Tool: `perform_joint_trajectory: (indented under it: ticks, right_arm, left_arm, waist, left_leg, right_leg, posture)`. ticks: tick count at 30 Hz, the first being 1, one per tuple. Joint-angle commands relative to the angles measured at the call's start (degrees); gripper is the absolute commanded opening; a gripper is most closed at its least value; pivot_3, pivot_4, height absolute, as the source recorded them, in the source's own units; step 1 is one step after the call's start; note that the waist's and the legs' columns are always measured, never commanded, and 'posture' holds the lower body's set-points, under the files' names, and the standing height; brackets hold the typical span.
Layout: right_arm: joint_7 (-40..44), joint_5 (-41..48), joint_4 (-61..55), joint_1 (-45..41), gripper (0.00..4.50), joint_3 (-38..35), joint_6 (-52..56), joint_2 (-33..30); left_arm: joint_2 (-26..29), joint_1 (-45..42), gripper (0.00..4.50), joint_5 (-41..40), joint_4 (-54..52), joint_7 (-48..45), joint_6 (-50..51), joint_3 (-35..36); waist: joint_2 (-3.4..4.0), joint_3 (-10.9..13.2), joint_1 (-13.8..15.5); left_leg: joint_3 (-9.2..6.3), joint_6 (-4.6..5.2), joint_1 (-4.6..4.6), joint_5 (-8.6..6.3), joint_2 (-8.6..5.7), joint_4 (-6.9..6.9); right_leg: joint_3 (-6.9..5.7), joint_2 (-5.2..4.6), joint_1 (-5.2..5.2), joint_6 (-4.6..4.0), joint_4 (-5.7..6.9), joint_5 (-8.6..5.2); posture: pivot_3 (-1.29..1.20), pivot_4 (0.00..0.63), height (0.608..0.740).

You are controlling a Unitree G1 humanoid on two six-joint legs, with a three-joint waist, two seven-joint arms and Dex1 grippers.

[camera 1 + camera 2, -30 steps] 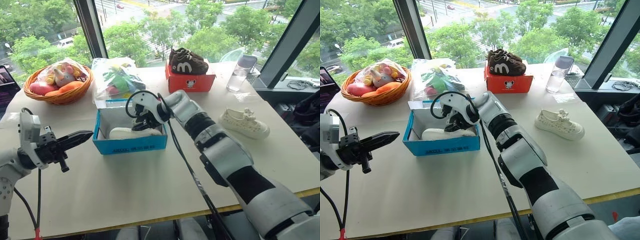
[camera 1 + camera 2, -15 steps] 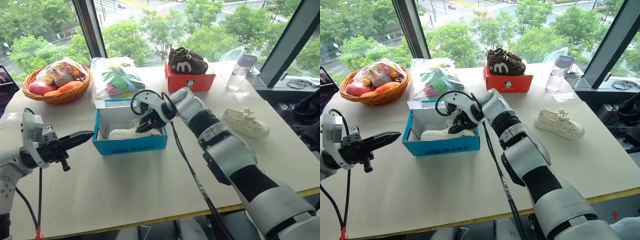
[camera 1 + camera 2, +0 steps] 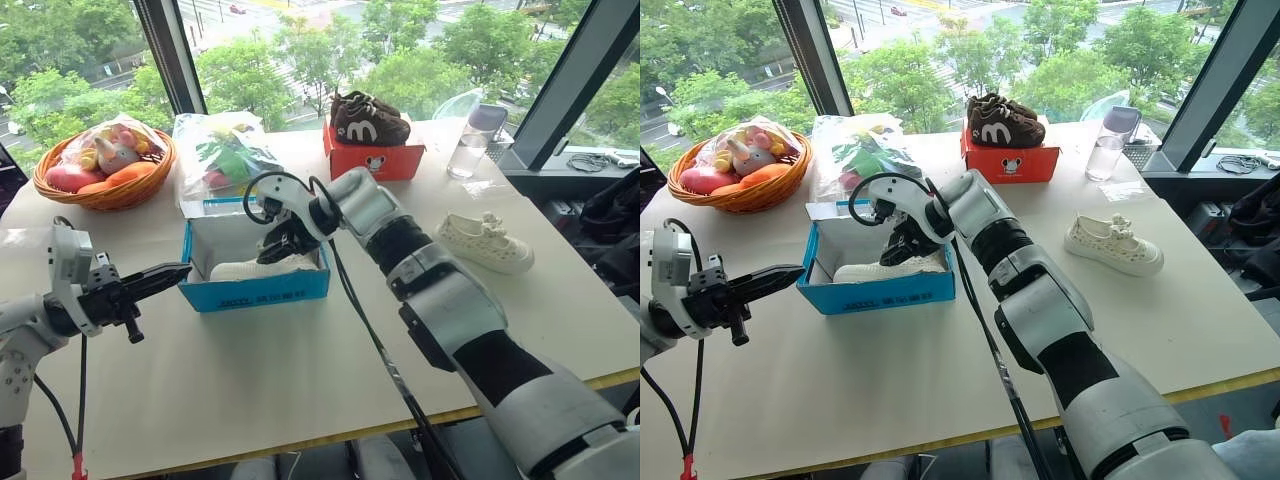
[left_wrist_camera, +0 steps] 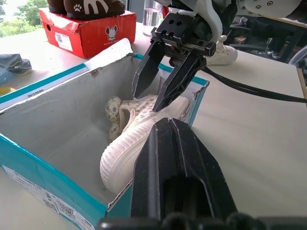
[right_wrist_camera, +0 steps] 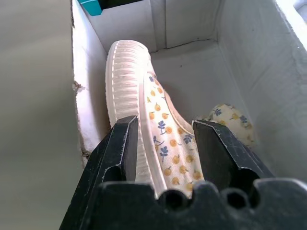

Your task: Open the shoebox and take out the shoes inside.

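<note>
Since a second ago nothing on the surface has really moved; the head camera tilted a bit, and your right gripper (image 3: 283, 243) stays in the shoebox (image 3: 255, 288) on the same shoe, only slightly reoriented, while your left gripper (image 3: 160, 277) stays put. Left eye view: the open blue shoebox sits mid-surface (image 3: 300, 380), the shoe in the box (image 3: 262, 266) lies along the front wall, and your right fingers reach down onto its middle. The second shoe (image 3: 486, 243) rests well apart on the right of the surface. Your left fingers are pressed together, empty, tips just off the box's left front corner. Behind are a fruit basket (image 3: 100, 170), a plastic bag (image 3: 222, 158), a red box (image 3: 373, 159) with brown shoes (image 3: 368, 116) on top, and a glass (image 3: 467, 155). Right eye view: same layout, the shoe's white sole leaning against the front wall. Left wrist view: your closed left fingers (image 4: 177, 172) point over the box corner; the right fingers are about half spread, straddling the shoe's collar. Right wrist view: your right fingers (image 5: 122, 148) sit either side of the shoe, one outside the ribbed sole, one at the shoe's opening, touching or nearly so; a firm grip can't be confirmed.
</note>
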Motion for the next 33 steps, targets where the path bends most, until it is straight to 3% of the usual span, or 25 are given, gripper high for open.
perform_joint_trajectory:
  ticks: [1, 7, 21, 33]
  right_arm:
    - [-1.0, -0.5, 1.6, 0.5, 2.32, -0.3, -1.1, 0.2]
    - [3.2, 2.4, 0.0, -2.0, 2.32, -2.6, 4.6, 1.2]
    - [4.1, 7.5, -10.1, -5.6, 2.32, -4.8, 16.7, 4.1]
    - [-0.3, 5.1, -6.4, -0.9, 2.32, -0.9, 11.4, 5.2]
  left_arm:
    - [1.0, 0.0, 0.00, -0.2, -0.5, -0.1, -0.7, 1.6]
    - [1.0, 0.2, 0.00, -0.2, -0.3, -0.3, -0.6, 1.4]
    - [0.8, -0.9, 0.00, 0.3, 0.5, -0.5, -1.0, 0.1]
    - [0.4, 0.2, 0.00, -0.2, -0.9, 0.1, -0.7, 1.1]
  waist:
    - [0.00, 0.0, 0.0]
    - [0.00, 0.0, -0.1]
    - [0.00, 0.0, 0.1]
    - [-0.01, 0.0, 0.0]
  left_leg:
    - [0.00, 0.00, -0.04, 0.00, 0.00, 0.00]
    - [0.00, 0.00, -0.04, 0.00, 0.00, 0.01]
    - [0.00, -0.01, -0.15, -0.01, 0.06, 0.02]
    - [0.00, -0.02, -0.22, -0.01, 0.06, 0.02]
  right_leg:
    - [0.00, 0.00, -0.03, -0.02, 0.01, 0.01]
    - [0.02, 0.01, -0.06, -0.18, 0.06, 0.11]
    - [0.01, 0.06, -0.19, -0.16, 0.08, 0.10]
    - [0.01, 0.07, -0.25, -0.22, 0.09, 0.13]
  posture:
    - [0.00, 0.150, 0.740]
    - [0.00, 0.150, 0.740]
    - [0.00, 0.150, 0.740]
    - [0.00, 0.150, 0.740]
